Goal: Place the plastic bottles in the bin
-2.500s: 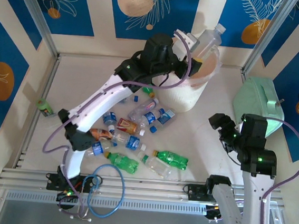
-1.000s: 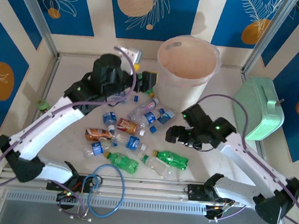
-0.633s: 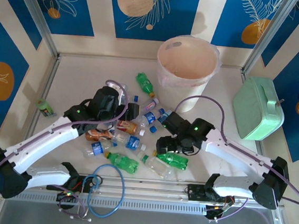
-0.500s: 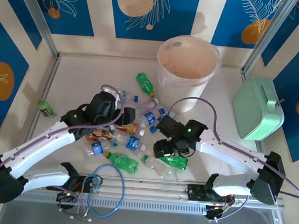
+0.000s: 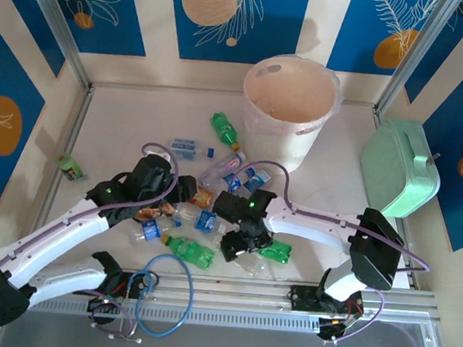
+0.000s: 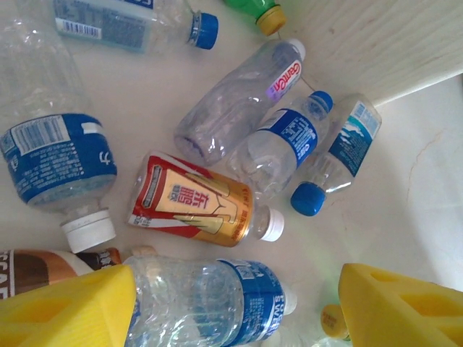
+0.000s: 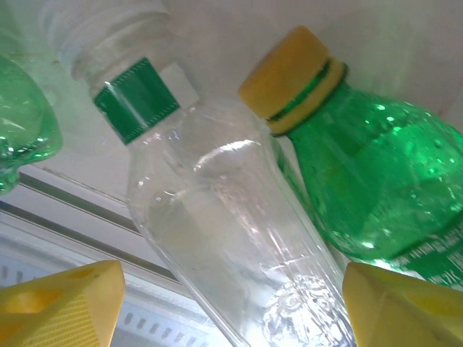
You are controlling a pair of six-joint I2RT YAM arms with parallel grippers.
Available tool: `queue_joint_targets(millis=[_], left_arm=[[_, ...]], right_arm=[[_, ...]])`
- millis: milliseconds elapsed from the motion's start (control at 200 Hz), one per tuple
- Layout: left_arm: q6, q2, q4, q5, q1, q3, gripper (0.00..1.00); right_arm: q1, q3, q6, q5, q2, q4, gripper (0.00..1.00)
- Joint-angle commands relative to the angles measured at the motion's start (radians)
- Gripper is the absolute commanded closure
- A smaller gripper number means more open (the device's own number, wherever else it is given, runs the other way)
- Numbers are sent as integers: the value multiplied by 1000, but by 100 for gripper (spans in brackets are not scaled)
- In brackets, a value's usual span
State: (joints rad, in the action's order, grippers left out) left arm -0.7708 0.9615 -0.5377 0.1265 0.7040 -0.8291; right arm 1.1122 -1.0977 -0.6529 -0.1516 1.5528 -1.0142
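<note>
While grasping appears in hand, left jaws stand apart above the bottle (image 6: 217, 303) pile, right jaws apart astride a clear bottle (image 7: 231, 238), lower centre; next, probably: close, lift to bin (image 5: 287, 146), upper centre.

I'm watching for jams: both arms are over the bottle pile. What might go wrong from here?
The right gripper straddles a clear bottle with a green bottle tight alongside; closing may catch both. The left gripper works a crowded pile, so its blue-labelled bottle could slip. The grippers sit close and might collide.
</note>
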Motion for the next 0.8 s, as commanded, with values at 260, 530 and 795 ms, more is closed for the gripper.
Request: queue_joint_targets(millis=[260, 530, 795], left_arm=[[-15, -47, 2, 17, -23, 20, 25], [-21, -20, 19, -11, -35, 25, 26], [-39, -39, 27, -5, -40, 51, 26]], right_arm=[[57, -28, 49, -5, 93, -62, 20], [68, -52, 12, -108, 174, -104, 21], [63, -89, 19, -128, 209, -80, 28]])
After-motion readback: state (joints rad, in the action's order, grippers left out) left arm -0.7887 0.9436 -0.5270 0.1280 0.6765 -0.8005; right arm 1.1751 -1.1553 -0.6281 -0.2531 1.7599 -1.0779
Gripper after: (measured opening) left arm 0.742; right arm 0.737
